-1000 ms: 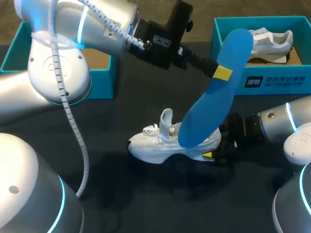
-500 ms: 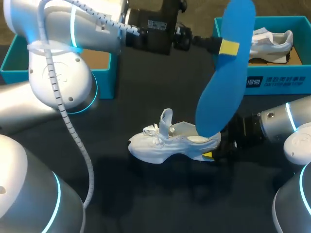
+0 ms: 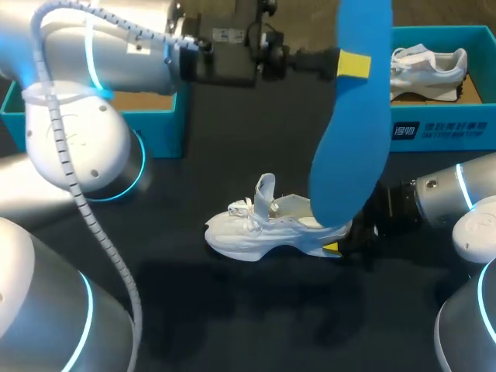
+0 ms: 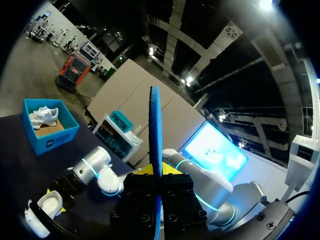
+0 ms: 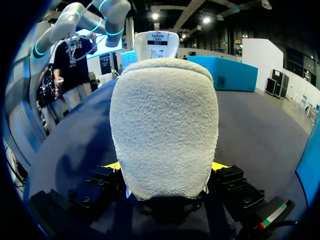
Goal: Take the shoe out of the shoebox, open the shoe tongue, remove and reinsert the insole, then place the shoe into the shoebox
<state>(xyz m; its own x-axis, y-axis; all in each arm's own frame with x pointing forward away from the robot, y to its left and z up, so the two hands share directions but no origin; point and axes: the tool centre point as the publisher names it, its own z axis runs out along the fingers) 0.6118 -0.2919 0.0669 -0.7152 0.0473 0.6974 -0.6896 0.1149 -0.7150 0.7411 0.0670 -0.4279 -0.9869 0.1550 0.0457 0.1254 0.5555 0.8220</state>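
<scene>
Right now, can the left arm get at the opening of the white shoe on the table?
Probably yes. The tongue of the white shoe stands upright, so the opening lies bare, and the right gripper grips only the heel from behind. The blue insole in the left gripper hangs right over it.

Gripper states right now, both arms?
Left gripper: shut on the insole, held above the table.
Right gripper: shut on the shoe at its heel.

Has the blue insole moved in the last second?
Yes: the insole has risen and turned more upright, its top now past the far rim of the shoebox.
</scene>
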